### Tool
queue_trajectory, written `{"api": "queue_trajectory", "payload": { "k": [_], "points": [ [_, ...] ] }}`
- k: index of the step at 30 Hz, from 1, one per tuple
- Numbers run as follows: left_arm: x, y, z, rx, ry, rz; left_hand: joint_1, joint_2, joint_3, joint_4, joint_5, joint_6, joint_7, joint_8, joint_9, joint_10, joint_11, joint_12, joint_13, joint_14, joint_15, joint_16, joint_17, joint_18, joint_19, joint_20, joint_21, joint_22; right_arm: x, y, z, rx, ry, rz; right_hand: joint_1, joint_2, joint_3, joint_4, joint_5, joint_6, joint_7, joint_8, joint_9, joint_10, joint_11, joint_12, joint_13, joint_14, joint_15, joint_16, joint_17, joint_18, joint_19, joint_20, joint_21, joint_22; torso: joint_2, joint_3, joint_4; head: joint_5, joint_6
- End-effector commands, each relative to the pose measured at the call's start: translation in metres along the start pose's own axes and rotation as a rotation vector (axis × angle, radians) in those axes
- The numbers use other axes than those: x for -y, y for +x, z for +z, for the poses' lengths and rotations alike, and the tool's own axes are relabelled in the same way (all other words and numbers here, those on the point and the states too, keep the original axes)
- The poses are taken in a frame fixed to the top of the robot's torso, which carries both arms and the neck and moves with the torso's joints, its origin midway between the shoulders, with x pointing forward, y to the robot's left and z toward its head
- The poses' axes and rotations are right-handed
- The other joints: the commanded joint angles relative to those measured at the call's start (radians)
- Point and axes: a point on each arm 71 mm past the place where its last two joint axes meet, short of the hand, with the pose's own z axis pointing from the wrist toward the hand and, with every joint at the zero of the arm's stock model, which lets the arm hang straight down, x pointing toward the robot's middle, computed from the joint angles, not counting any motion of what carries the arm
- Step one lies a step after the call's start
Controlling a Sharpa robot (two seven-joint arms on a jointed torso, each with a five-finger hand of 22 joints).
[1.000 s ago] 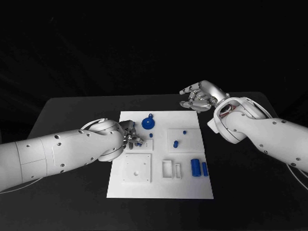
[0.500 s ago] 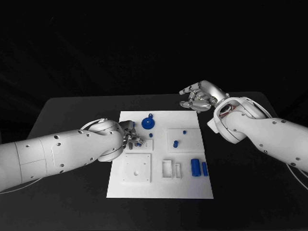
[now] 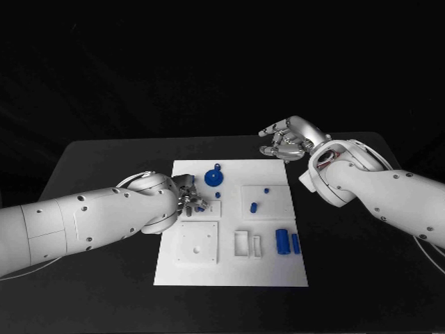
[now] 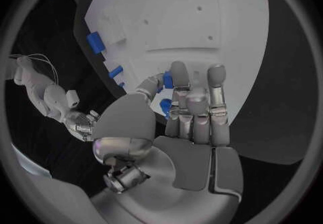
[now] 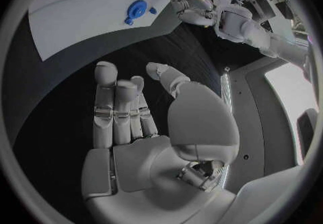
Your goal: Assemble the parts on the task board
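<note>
Left hand (image 3: 188, 197) hovers low over the task board (image 3: 233, 271), its fingertips pinching a small blue part (image 4: 166, 106) just above a raised white block. Right hand (image 3: 293, 139) waits beyond the board's far edge, fingers apart, holding nothing. Seating looks underway; next, the part must be lined up and pressed straight down.

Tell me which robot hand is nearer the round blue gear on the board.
Left. The left robot hand sits just beside the round blue gear; the right robot hand is off the task board, beyond its far corner.
</note>
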Motion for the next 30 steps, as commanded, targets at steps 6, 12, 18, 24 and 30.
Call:
{"api": "queue_trajectory", "payload": {
  "k": [6,12,18,24,30],
  "points": [
    [-0.0002,0.0027,-0.0007,-0.024,-0.004,0.008,0.001,0.009,0.112,-0.116,0.005,0.058,-0.067,0.007,0.0,0.056,-0.025,0.005,-0.001,0.022,-0.023,-0.003,0.001,0.001,0.005,0.0,0.006,0.019,-0.0002,0.0011,0.0001,-0.015,-0.001,-0.001,-0.007,0.0,0.007,-0.003,0.004,-0.006,0.003,-0.003,0.001,-0.006,-0.002,-0.001,-0.002,-0.007,0.0,-0.006,-0.002,0.008,-0.005,0.001,-0.001,0.047,0.0,-0.0003,0.0001,0.0,0.0],
    [-0.0011,0.003,-0.0008,-0.03,-0.006,0.011,0.0,0.01,0.113,-0.118,0.006,0.057,-0.067,0.011,-0.004,0.056,-0.025,0.005,-0.001,0.022,-0.023,-0.004,0.001,0.001,0.004,0.0,0.007,0.019,-0.0002,0.0013,0.0,-0.017,0.0,-0.002,-0.007,0.0,0.007,-0.003,0.004,-0.006,0.003,-0.003,0.001,-0.006,-0.002,-0.001,-0.002,-0.007,0.0,-0.006,-0.002,0.008,-0.005,0.001,-0.001,0.047,0.0,-0.0001,0.0002,0.0,-0.002],
    [-0.0018,0.0032,-0.0007,-0.035,-0.008,0.014,0.0,0.01,0.113,-0.118,0.006,0.057,-0.067,0.011,-0.004,0.056,-0.025,0.005,-0.001,0.022,-0.023,-0.004,0.001,0.001,0.004,0.0,0.007,0.019,0.0,0.0013,0.0001,-0.018,0.001,-0.002,-0.007,0.0,0.007,-0.003,0.004,-0.006,0.003,-0.003,0.001,-0.006,-0.002,-0.001,-0.002,-0.007,0.0,-0.006,-0.002,0.008,-0.005,0.001,-0.001,0.047,0.0,-0.0003,0.0,0.0,-0.002],
    [-0.002,0.003,-0.0001,-0.036,-0.01,0.013,-0.001,0.011,0.112,-0.118,0.002,0.055,-0.067,0.013,-0.012,0.055,-0.025,0.005,-0.002,0.021,-0.022,-0.007,-0.002,0.0,0.004,0.0,0.006,0.019,-0.0001,0.0014,0.0001,-0.018,0.001,-0.002,-0.009,0.0,0.008,-0.004,0.006,-0.008,0.003,-0.003,0.001,-0.007,-0.002,-0.002,-0.002,-0.008,0.0,-0.007,-0.003,0.008,-0.006,0.001,-0.002,0.047,0.0,0.0001,-0.0002,-0.001,-0.001],
    [-0.0014,0.0028,0.001,-0.037,-0.011,0.012,0.004,0.013,0.101,-0.107,-0.025,0.06,-0.068,0.014,-0.024,0.057,-0.025,0.007,-0.002,0.024,-0.022,-0.006,0.0,0.0,0.006,0.001,0.004,0.019,-0.0002,0.0016,0.0002,-0.019,0.002,-0.002,-0.009,0.0,0.008,-0.004,0.006,-0.008,0.003,-0.003,0.001,-0.007,-0.002,-0.002,-0.002,-0.008,0.0,-0.007,-0.003,0.008,-0.006,0.001,-0.002,0.047,0.0,0.0007,-0.001,0.0,-0.001]
  ]
}}
